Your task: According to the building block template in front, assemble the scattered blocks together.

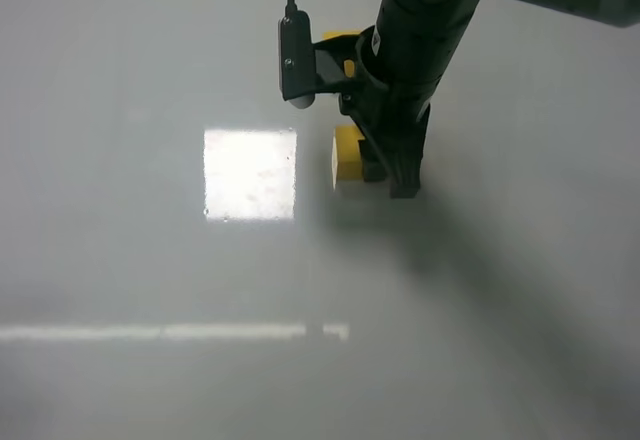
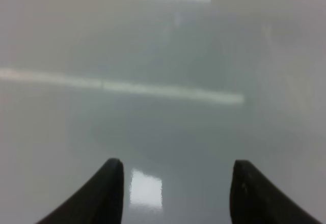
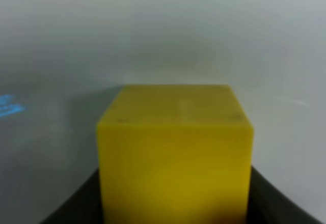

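The near part of the counter [image 1: 150,380] carries no block in the exterior high view. The left gripper [image 2: 175,193] is not visible in that view. Its wrist view shows both fingers [image 2: 104,193] spread apart over bare surface, with nothing between them.

Farther back, right of a bright reflection, the right gripper [image 1: 395,170] stands low over the counter. Its fingers [image 1: 405,175] are at the orange cube, hidden by the gripper, against the right side of the yellow cube [image 1: 347,155]. In the right wrist view the yellow cube [image 3: 175,152] stands in front of the gap, with a dark finger at each lower side. The cube appears to sit at or just above the surface; contact cannot be confirmed.

Beyond the arm, a yellow-and-orange fragment [image 1: 345,50] is partly hidden. It is probably the building block template, but this cannot be confirmed. The loose orange cube is not visible in any view.

Step in hand, as judged: placing the orange cube against the yellow cube. The next move calls for releasing the orange cube, already beside the yellow cube, and backing away.
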